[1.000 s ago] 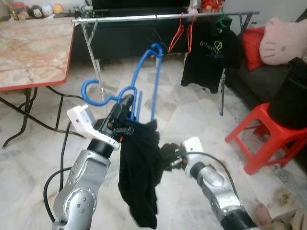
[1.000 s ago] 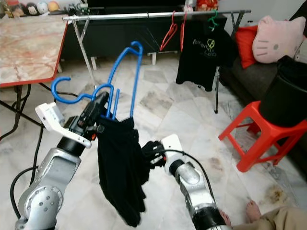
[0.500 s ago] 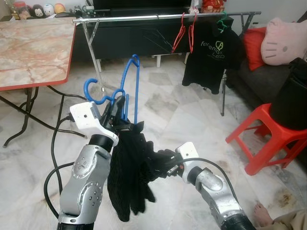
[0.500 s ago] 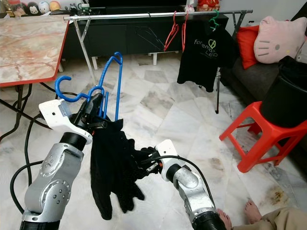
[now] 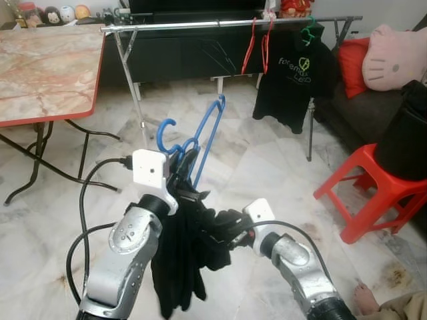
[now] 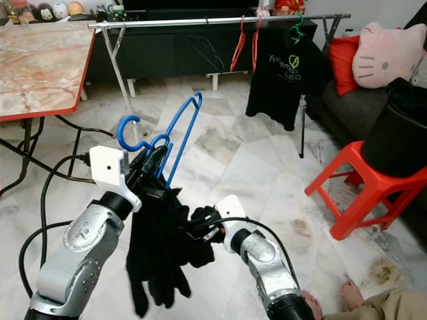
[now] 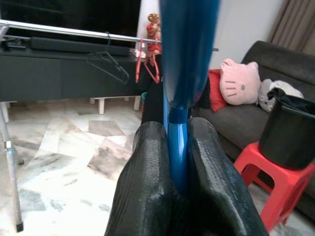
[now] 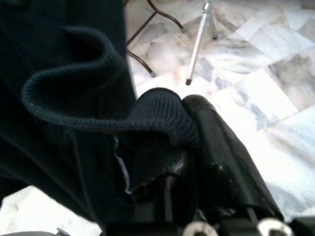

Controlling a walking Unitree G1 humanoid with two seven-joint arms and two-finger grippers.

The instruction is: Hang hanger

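At frame centre, the left gripper (image 5: 185, 160) clamps a blue hanger (image 5: 203, 137) draped with a limp black garment (image 5: 183, 260); the right gripper (image 5: 223, 225) pinches that cloth's fold.

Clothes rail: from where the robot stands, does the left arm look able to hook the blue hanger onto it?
Probably not yet. The left gripper clamps the blue hanger well short of the clothes rail, with open floor between; nothing blocks the way.

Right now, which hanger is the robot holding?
The blue hanger, clamped in the left tool with a black garment on it. The red hangers and green hanger hang on the rail.
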